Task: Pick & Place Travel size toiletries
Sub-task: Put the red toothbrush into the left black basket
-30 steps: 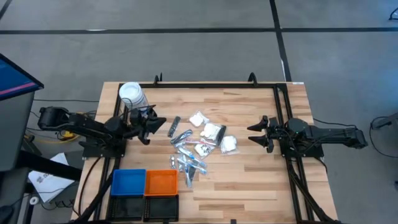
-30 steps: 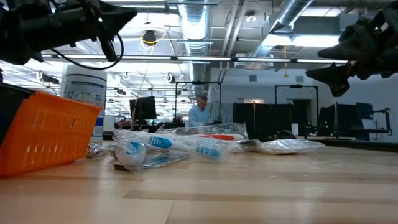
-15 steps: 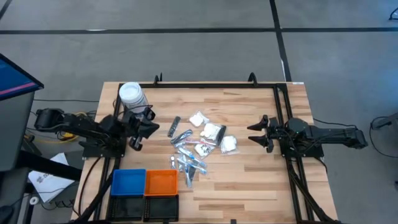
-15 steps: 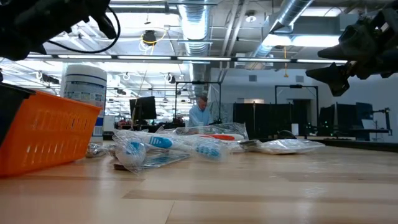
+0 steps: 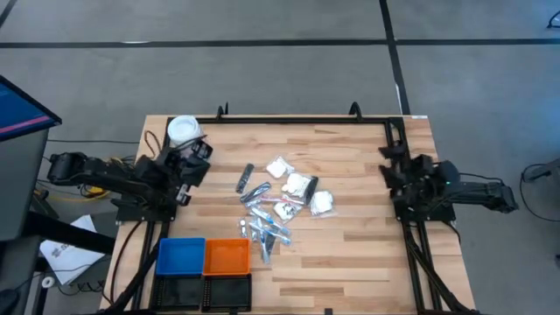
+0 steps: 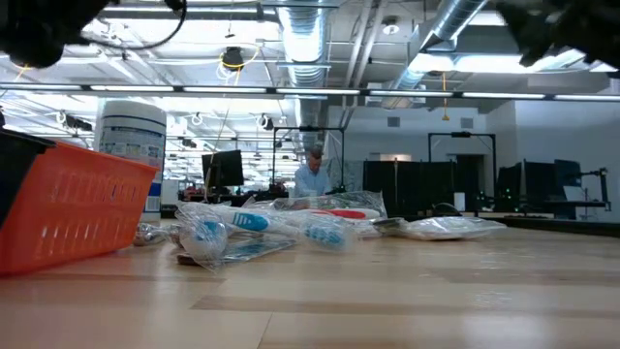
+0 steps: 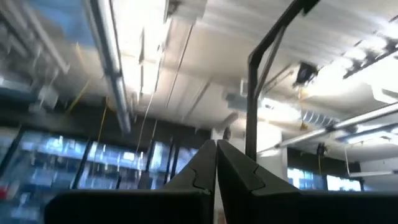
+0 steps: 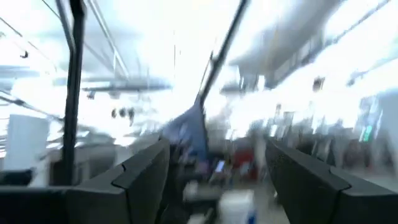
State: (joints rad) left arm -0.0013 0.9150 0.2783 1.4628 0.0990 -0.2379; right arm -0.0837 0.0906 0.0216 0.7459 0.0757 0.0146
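- High view: the travel size toiletries lay heaped at the middle of the wooden table, silvery-blue tubes on the side nearer the trays and white packets on the far side. The heap ran roughly from the jar side toward the orange tray. The left gripper sat beside the white-lidded jar, the pile off toward the table's centre from it. The right gripper was at the opposite edge, farther from the pile; by my reckoning the left arm had the shorter reach.
- Low view: the wrapped tubes rested flat on the boards beside the orange tray, and neither gripper was down near them.
- Left wrist view: its fingers were pressed together, gripping nothing, aimed up at the ceiling.
- Right wrist view: its fingers were spread wide and empty.
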